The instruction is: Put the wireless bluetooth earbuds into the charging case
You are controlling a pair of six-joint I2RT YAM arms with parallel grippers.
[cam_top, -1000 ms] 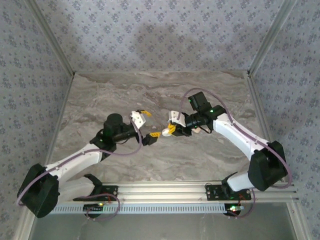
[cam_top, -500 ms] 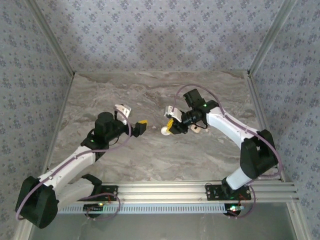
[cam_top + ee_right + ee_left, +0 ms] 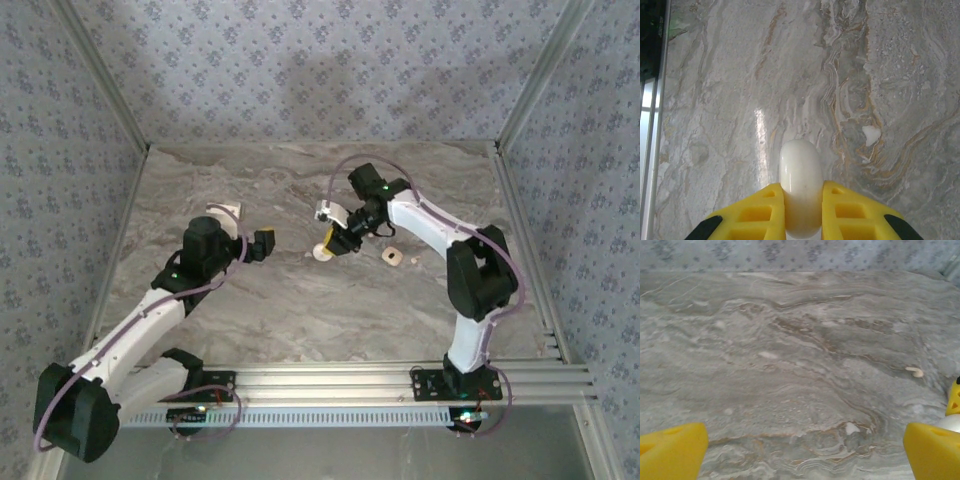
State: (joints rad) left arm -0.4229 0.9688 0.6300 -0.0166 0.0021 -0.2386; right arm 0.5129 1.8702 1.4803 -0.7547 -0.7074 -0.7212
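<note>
The right gripper (image 3: 801,202) has its yellow ribbed jaws clenched on a smooth, glossy white disc (image 3: 800,170), which its wrist view shows edge-on over the veined grey marble surface (image 3: 250,300). At the disc's 3 o'clock lies a pinkish-tan squarish piece (image 3: 392,258), with a tiny white earbud (image 3: 413,262) just beside it, also at 3 o'clock. The left gripper (image 3: 804,450) has its jaws released.

Grey-and-tan veined marble-look tabletop (image 3: 790,340) across nearly the whole frame, met at the top by a pale floral-patterned wall (image 3: 790,252). At the bottom corners, the left gripper (image 3: 802,452) spread wide: one blocky yellow plastic fingertip (image 3: 670,450) left, another right. Far right on the stone, a tiny whitish curved bit (image 3: 914,372). At the right edge, just above the right-hand fingertip, a sliver of yellow (image 3: 955,400) over a rounded white-grey shape (image 3: 951,422) — too cropped to identify.
</note>
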